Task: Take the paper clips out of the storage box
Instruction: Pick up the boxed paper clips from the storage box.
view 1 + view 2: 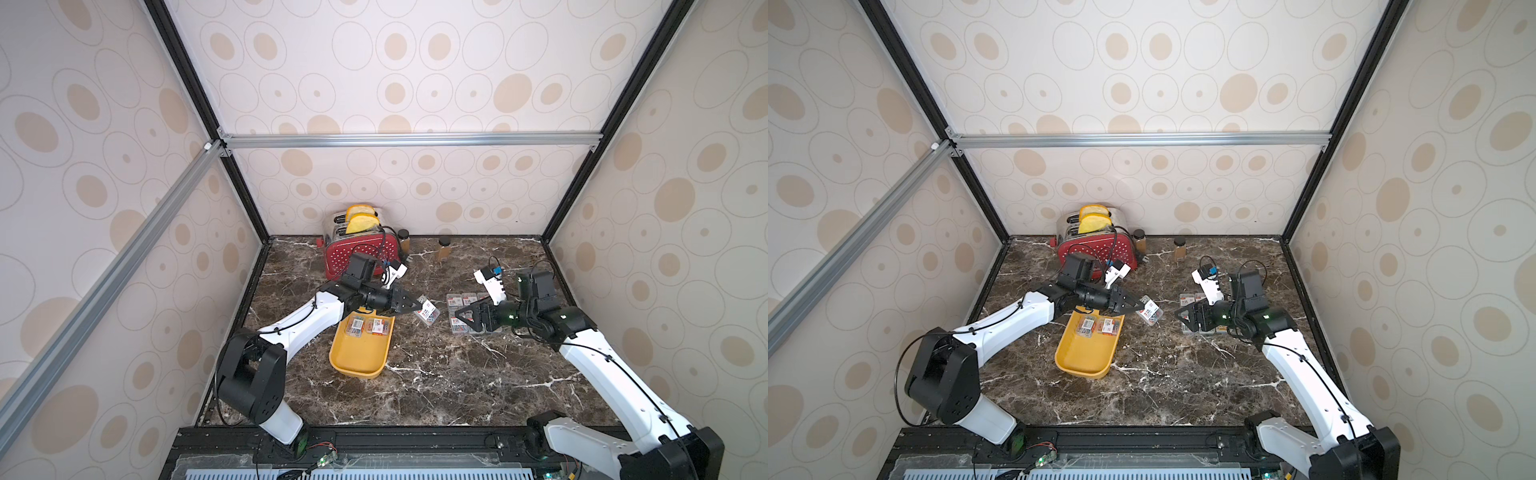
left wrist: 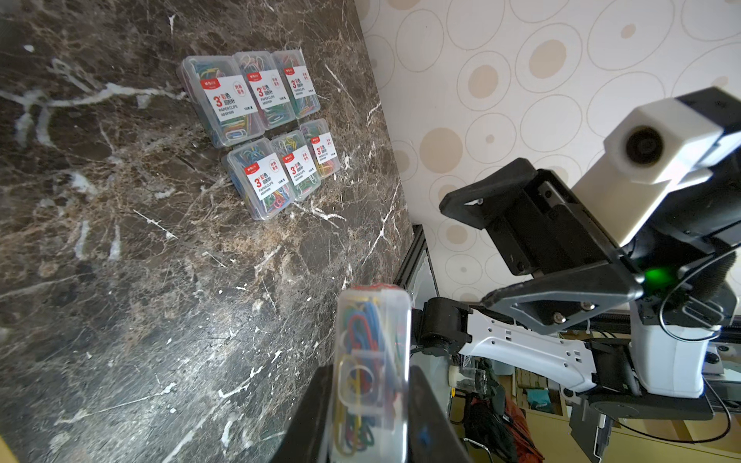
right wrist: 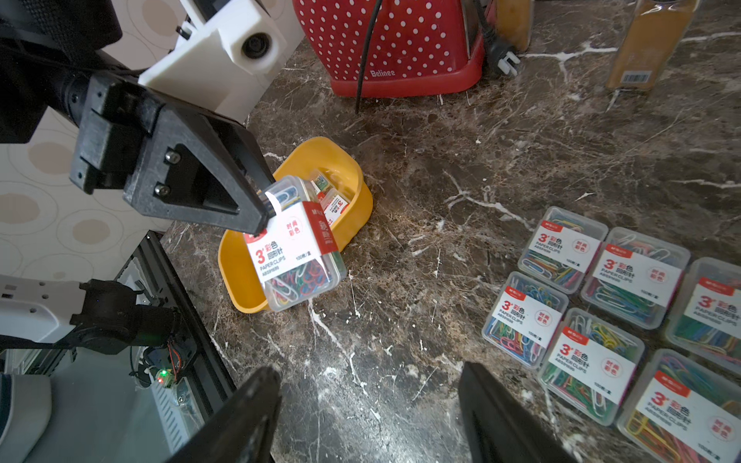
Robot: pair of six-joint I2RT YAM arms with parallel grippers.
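Right wrist view: left gripper [image 3: 265, 208] was clamped on one paper clip case [image 3: 296, 256], held in the air just beside the storage box [image 3: 240, 272]. Two more cases [image 1: 368, 325] lay inside that box. Six cases [image 2: 260, 128] sat in a two-by-three grid on the marble counter [image 3: 401, 320]. Right gripper [image 3: 365, 373] was wide apart and empty, hovering by the grid.

The bench [image 1: 436, 374] looks like polished dark marble, glossy, with white veins. The storage box [image 1: 357, 365] is smooth yellow plastic. The paper clips [image 3: 561, 248] sit in clear glossy plastic cases with paper labels. The toaster [image 3: 401, 40] is shiny red. The left gripper [image 3: 266, 208] is matt black plastic.
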